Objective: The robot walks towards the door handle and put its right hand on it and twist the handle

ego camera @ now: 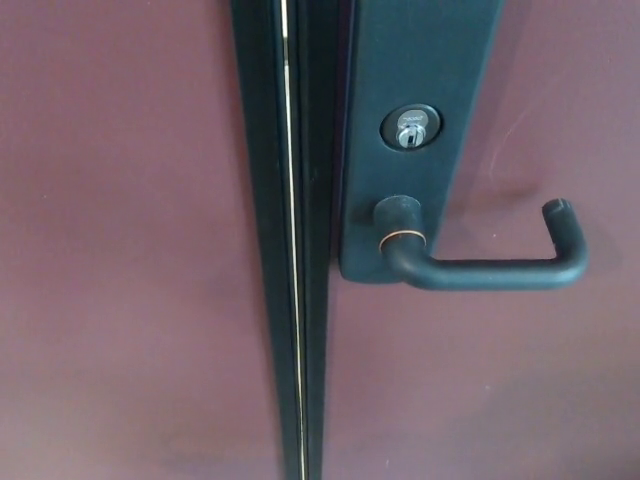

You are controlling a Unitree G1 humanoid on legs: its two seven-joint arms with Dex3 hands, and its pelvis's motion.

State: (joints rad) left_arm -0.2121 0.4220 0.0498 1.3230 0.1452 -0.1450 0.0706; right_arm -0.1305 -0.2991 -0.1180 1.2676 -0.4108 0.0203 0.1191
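At four o'clock from the keyhole, your door handle lies level on its dark plate, untwisted, its tip hooked back toward the door so a palm won't slide off. Neither hand shows, so you cannot tell their state.

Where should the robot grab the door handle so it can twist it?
Probably the long level bar of the door handle, near its hooked right end, coming from the right and above. That spot is farthest from the pivot by the plate, so turning is easiest.
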